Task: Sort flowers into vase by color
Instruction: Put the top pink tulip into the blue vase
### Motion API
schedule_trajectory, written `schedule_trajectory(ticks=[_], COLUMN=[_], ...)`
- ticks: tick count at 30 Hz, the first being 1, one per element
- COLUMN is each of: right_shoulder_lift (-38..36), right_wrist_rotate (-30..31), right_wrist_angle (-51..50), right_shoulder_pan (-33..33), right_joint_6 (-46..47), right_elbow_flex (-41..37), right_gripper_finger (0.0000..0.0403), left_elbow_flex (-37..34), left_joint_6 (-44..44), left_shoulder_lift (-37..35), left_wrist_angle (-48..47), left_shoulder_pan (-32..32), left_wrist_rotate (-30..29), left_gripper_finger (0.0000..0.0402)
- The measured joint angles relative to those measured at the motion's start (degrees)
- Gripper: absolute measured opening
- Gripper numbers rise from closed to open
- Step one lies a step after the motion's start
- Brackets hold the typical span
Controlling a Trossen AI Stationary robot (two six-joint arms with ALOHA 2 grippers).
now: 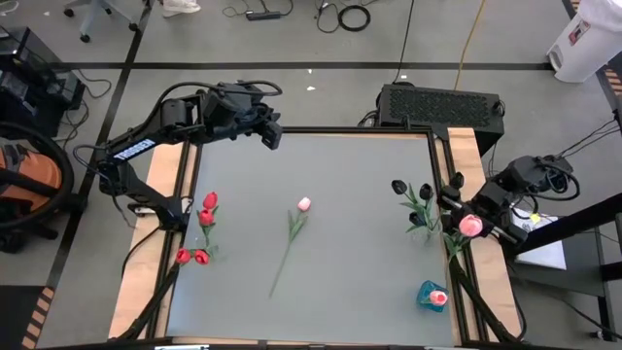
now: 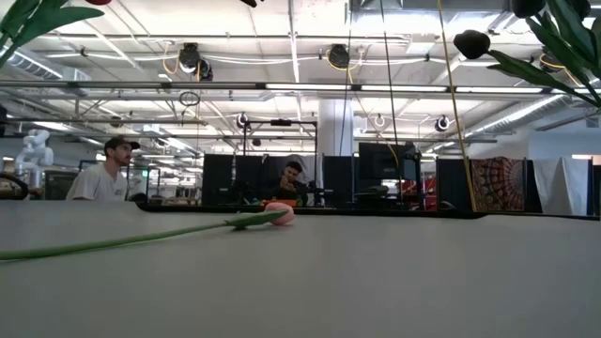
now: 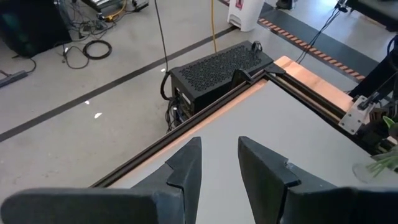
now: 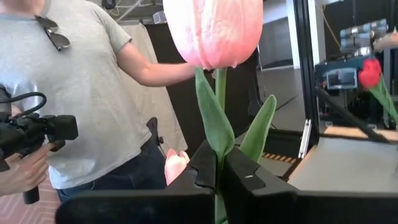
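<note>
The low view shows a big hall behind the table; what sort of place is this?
Probably an open-plan robotics lab or workshop: exposed ceiling beams, rows of dark monitors, and people seated at desks.

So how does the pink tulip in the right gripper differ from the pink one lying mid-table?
The held pink tulip stands upright, its stem pinched in the shut right gripper at the table's right edge. The loose pink tulip lies flat on the table, touched by neither gripper. The held one hangs beside the black tulips; the loose one lies alone. Both have pink heads and green stems.
</note>
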Motion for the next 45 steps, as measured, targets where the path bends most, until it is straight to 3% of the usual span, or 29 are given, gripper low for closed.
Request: schedule_trajectory(ticks=[8,30,45], right_shoulder_lift=[0.0,0.1,6.7], right_wrist_rotate=[0.0,0.0,0.1], right_wrist_angle=[-0.4,0.9,0.8], right_shoulder_pan=[0.0,0.0,0.0], right_joint_6=[1.6,2.2,3.2], right_elbow_flex=[-4.7,-5.0,-5.0], right_gripper_finger=[0.0,0.0,0.0], left_elbow_flex=[0.0,0.0,0.0], left_joint_6=[-0.1,-1.6,-1.5], left_shoulder_lift=[0.0,0.0,0.0], left_wrist_angle=[0.0,1.2,1.2], left_shoulder_pan=[-0.4,-1.3,-1.3], left_wrist_rotate=[0.2,0.2,0.1], left_gripper_finger=[0.0112,0.0112,0.0112])
